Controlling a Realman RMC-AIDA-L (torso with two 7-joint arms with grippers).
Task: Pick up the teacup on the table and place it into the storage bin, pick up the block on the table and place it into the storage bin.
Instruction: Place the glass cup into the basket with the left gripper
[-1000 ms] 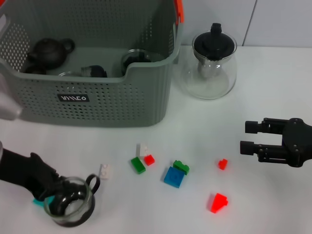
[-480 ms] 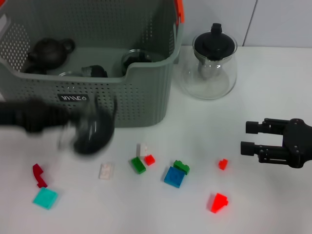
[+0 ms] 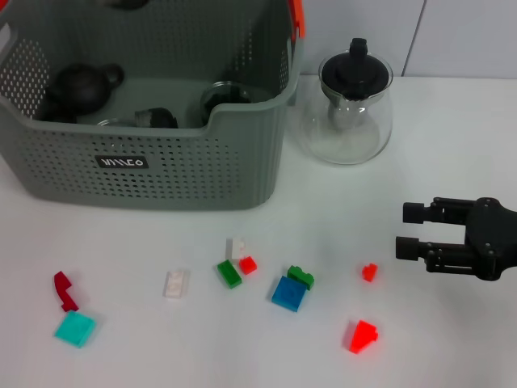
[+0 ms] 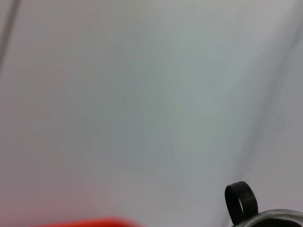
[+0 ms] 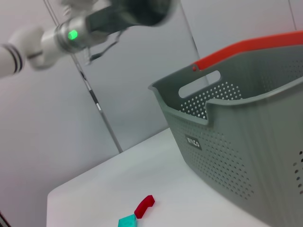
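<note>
Nearest me, loose blocks are scattered over the counter (image 3: 452,162): a teal block (image 3: 75,329) and a dark red block (image 3: 63,291) on the left, a blue block (image 3: 287,293) with green ones mid, and a red block (image 3: 363,336) towards the right. None of them is in the bin yet.

The right gripper (image 3: 414,229) hovers over the right of the counter, jaws spread and empty. A small red block (image 3: 369,272) sits just beside it, with open room all round.

Further back is the storage bin (image 3: 161,174), a glass teapot (image 3: 346,109) close to its right wall.

The left gripper (image 5: 137,12) is high above the bin. The teacup (image 4: 239,186) is up there with it, so I judge the jaws are pinching it, though the view is blurred.

Risks: the bin floor is crowded, with a dark teapot (image 3: 77,87) and glassware. Dropping the cup from that height could crack something or clip the rim or the orange handle (image 3: 297,16). The descent needs a free patch. A wide right-arm swing could knock the glass teapot.
</note>
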